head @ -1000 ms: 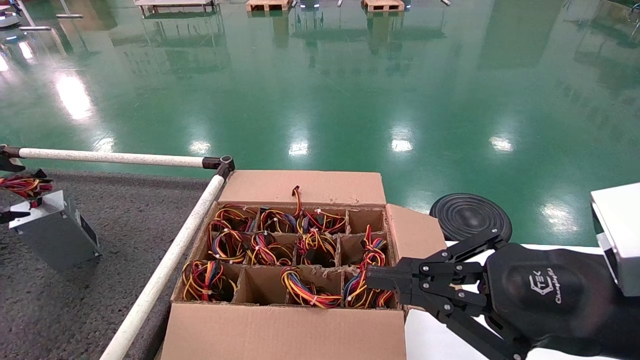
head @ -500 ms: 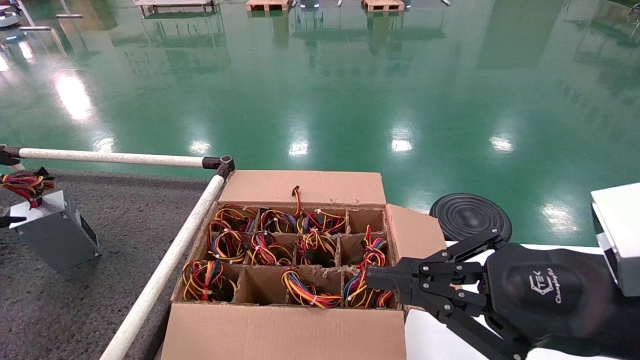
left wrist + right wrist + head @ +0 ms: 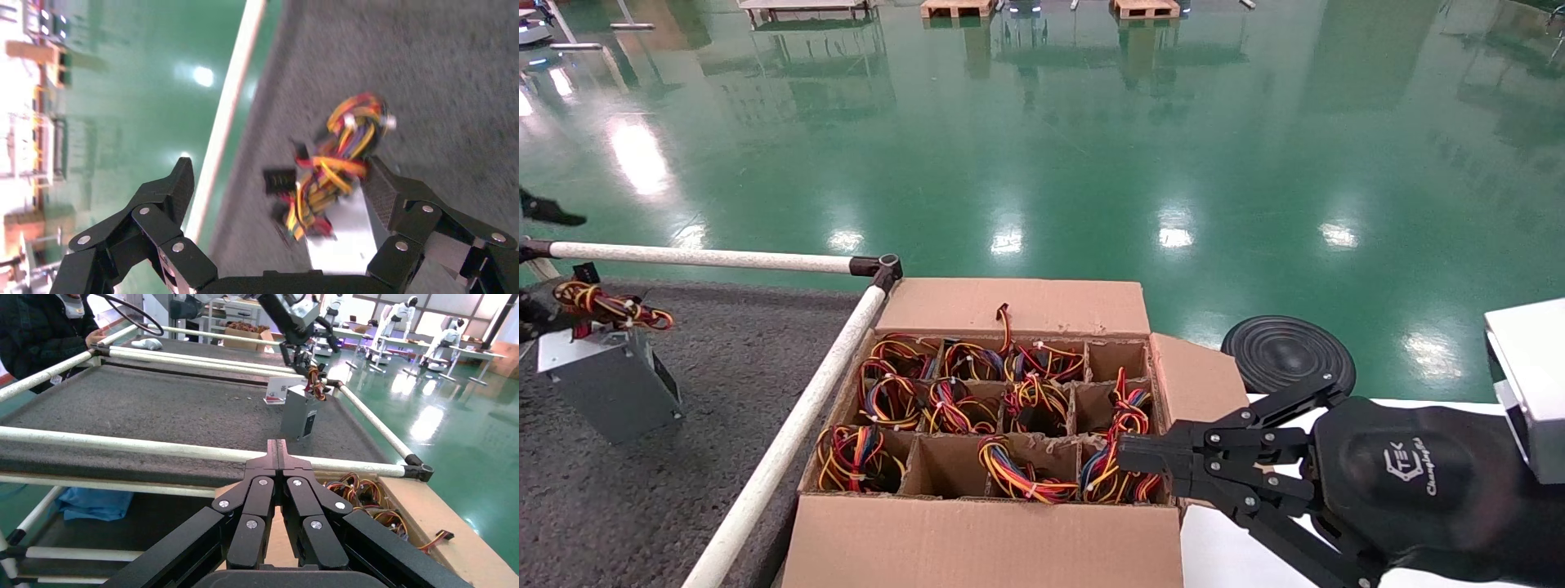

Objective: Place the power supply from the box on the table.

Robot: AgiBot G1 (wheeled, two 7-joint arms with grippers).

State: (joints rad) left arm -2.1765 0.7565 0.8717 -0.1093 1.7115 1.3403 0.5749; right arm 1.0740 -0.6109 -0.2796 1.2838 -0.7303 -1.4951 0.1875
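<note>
Power supply (image 3: 607, 384) sits on table (image 3: 707, 359) near far rail, wire bundle (image 3: 609, 306) draped on top. We see left gripper (image 3: 278, 187) hovering above it, fingers spread wide, holding nothing. Right gripper (image 3: 1128, 455) parked over near-right corner of box (image 3: 985, 543), fingers pressed together.

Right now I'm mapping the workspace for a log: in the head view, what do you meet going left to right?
Power supply on the table → white tube rail → box → right end effector → black round disc.
</note>
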